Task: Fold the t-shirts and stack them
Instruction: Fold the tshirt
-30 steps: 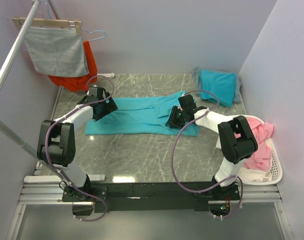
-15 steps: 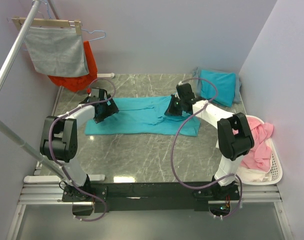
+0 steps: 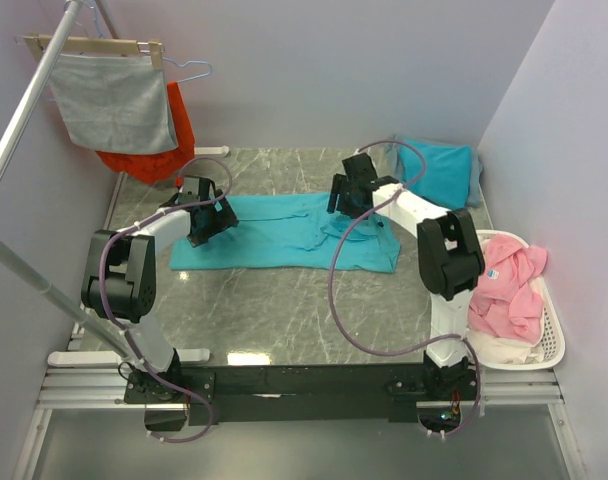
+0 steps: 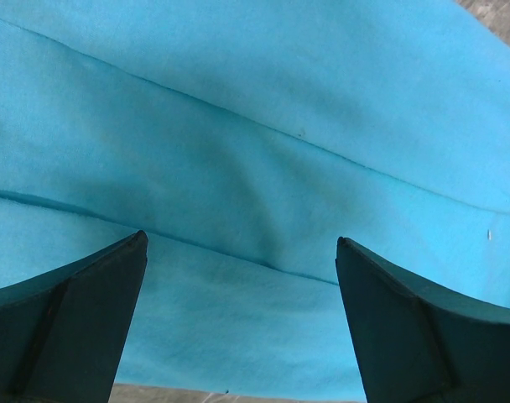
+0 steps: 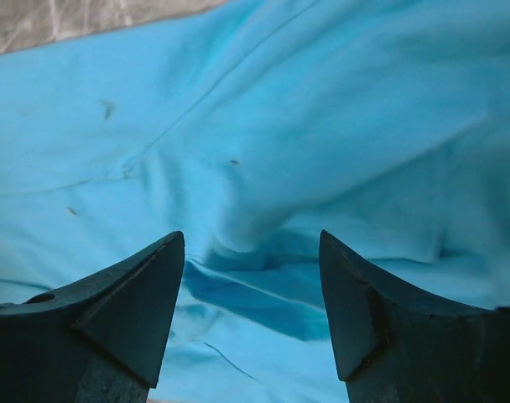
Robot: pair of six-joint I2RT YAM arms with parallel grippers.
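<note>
Hovering over the turquoise t-shirt (image 3: pixel 274 235) stretched out across the middle of the counter (image 3: pixel 284 310), my left fingers (image 4: pixel 62 327) spread wide above its left end, my right fingers (image 5: pixel 112 319) parted and empty above rumpled cloth towards its right end, another folded t-shirt (image 3: pixel 439 170) in the far right corner

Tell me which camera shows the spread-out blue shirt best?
The top external view: nearly the whole spread t-shirt shows there, end to end. Both wrist views sit too close, showing only patches: smooth cloth left, rumpled cloth right.
</note>
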